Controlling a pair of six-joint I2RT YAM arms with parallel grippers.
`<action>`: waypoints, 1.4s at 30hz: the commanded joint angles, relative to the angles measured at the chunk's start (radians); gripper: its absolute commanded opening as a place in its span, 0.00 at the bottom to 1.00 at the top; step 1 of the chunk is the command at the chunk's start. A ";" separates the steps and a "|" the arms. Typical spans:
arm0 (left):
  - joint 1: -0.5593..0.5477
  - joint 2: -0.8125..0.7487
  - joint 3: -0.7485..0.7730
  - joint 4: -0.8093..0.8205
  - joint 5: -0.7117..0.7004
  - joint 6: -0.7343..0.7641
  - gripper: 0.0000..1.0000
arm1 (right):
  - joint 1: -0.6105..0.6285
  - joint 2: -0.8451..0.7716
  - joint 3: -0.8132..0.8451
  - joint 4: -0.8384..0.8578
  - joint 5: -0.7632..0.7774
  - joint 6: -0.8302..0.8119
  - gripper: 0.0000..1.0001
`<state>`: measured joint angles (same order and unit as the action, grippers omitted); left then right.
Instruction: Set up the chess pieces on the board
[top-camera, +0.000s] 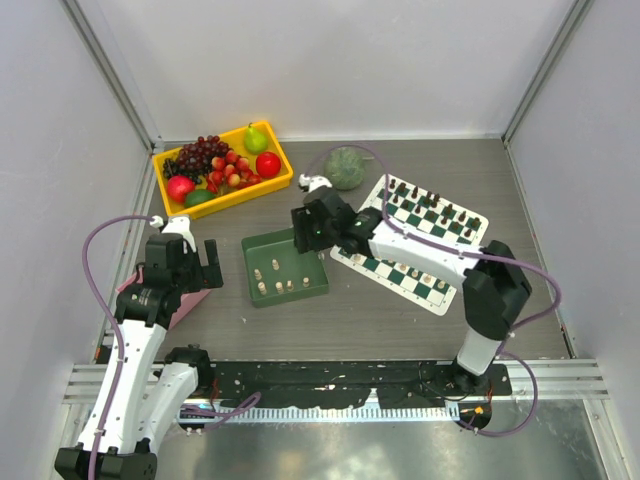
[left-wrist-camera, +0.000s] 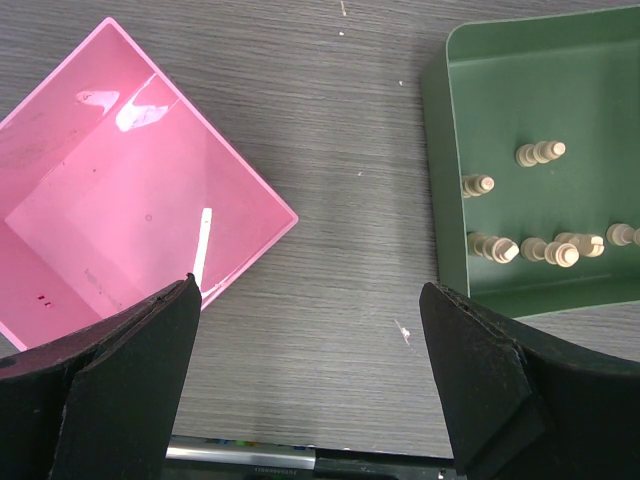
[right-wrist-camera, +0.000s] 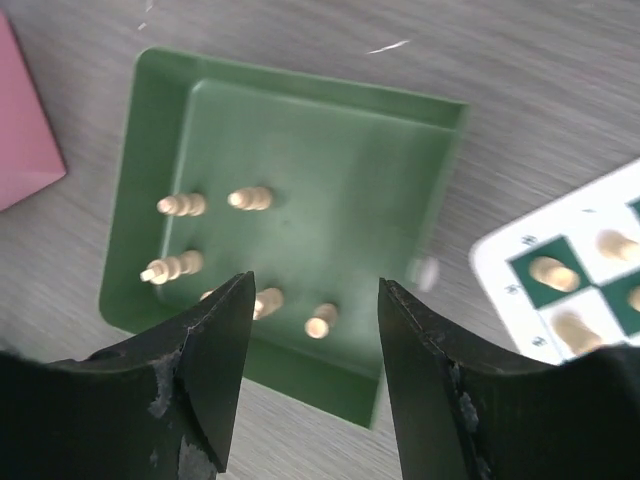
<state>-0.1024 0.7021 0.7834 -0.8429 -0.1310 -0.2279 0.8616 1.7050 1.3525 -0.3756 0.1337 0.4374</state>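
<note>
Several cream chess pieces (top-camera: 276, 280) lie in the green tray (top-camera: 248, 268) near the table's middle. More of them stand on the near rows of the board (top-camera: 392, 268), just right of the tray, and dark pieces (top-camera: 432, 205) fill its far rows.

From its base at the near right, the right arm rises to a raised elbow. Its forearm stretches left across the board's left corner, so the right gripper (top-camera: 305, 232) hangs over the tray's far right part. Its fingers (right-wrist-camera: 215, 350) are moderately parted with nothing held; the pieces lie loose on the tray floor below.

At the near left the left arm stands folded, wrist tipped down. The left gripper (top-camera: 190, 268) hovers above the pink tray (left-wrist-camera: 110, 180) and the bare table beside it, its fingers spread wide and empty.
</note>
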 joint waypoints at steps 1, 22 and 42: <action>0.004 -0.007 0.033 0.015 -0.009 0.004 0.99 | 0.065 0.096 0.108 -0.025 -0.083 -0.028 0.59; 0.006 -0.010 0.033 0.013 -0.013 0.005 0.99 | 0.117 0.350 0.338 -0.120 -0.177 -0.046 0.57; 0.006 -0.015 0.033 0.013 -0.016 0.006 0.99 | 0.117 0.461 0.468 -0.172 -0.094 -0.085 0.42</action>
<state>-0.1024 0.6983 0.7834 -0.8433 -0.1383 -0.2279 0.9733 2.1544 1.7752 -0.5358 0.0154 0.3672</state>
